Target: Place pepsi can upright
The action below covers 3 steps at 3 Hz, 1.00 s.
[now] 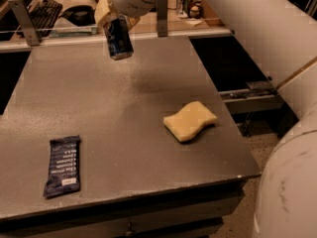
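The small dark blue cylindrical pepsi can [119, 42] is being pinched at its upper end by the gripper [115, 20] and is being held well tilted, apparently clear of the grey speckled surface [124, 113] towards 11 o'clock. The grasp is being judged as done. Lowering, standing the can on its base and releasing are being judged as left.

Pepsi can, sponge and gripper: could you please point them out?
pepsi can [118, 39]: camera view, blue side.
sponge [190, 121]: camera view, top face.
gripper [116, 20]: camera view, upper left, between fingers gripping the can's top.
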### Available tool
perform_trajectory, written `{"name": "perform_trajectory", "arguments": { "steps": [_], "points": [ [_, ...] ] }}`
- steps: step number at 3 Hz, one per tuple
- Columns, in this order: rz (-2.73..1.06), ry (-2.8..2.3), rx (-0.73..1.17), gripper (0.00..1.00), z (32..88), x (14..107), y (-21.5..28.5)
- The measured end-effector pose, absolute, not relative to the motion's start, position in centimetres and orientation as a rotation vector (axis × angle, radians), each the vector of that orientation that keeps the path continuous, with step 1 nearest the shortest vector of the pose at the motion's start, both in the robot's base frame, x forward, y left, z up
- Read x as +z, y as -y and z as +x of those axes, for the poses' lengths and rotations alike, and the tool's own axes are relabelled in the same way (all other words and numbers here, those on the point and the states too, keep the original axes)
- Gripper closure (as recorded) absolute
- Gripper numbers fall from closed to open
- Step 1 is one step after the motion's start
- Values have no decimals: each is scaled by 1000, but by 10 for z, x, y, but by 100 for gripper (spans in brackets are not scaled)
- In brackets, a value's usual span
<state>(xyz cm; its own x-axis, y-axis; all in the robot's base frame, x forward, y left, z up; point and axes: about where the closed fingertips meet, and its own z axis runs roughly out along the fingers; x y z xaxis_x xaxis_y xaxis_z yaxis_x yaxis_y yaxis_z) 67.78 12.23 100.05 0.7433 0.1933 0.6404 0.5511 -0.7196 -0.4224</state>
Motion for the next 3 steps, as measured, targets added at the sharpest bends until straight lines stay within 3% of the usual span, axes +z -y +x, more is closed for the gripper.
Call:
{"name": "perform_trajectory", "arguments": {
  "steps": [3],
  "points": [
    [-2155,1084,-949,100,671,996,-152]
  ]
}}
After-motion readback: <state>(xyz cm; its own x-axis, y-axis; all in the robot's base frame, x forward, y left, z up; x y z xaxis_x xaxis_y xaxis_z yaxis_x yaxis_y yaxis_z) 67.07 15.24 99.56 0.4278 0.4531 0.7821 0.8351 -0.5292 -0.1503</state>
